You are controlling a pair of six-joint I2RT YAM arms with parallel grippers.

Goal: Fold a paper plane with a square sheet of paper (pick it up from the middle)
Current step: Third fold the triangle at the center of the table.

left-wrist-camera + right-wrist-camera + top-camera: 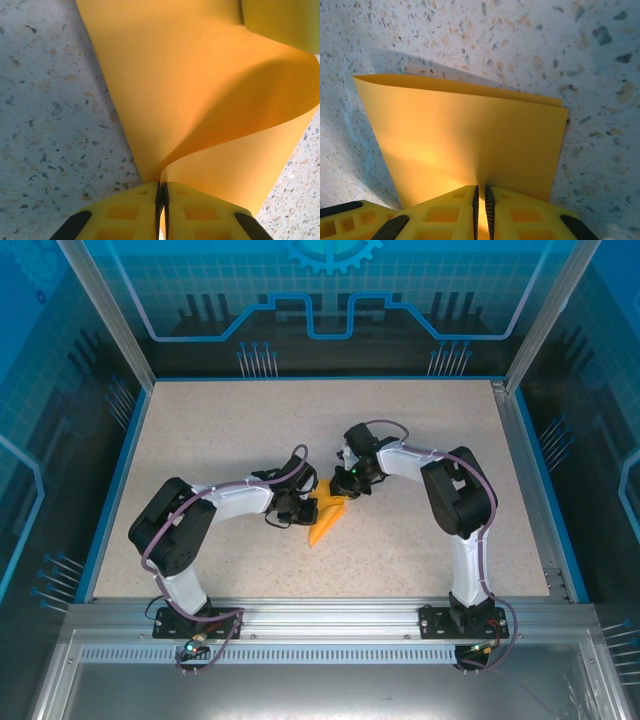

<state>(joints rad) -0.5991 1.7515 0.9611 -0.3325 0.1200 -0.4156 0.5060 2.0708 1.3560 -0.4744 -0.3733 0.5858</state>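
Top view: folded sheet of paper [328, 517] lies mid-worktop [220, 420], left hand [302, 510] and right hand [350, 486] meeting at it; left wrist: left hand clenched on the curling sheet; right wrist: right hand slightly open over the doubled sheet.

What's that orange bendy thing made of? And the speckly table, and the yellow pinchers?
The orange sheet looks like thin matte paper: it curls softly and holds a sharp fold. The table seems a hard speckled surface, stone-like or laminate, I can't tell which. On the left gripper, the yellow fingers look like moulded plastic, with hollow pockets.
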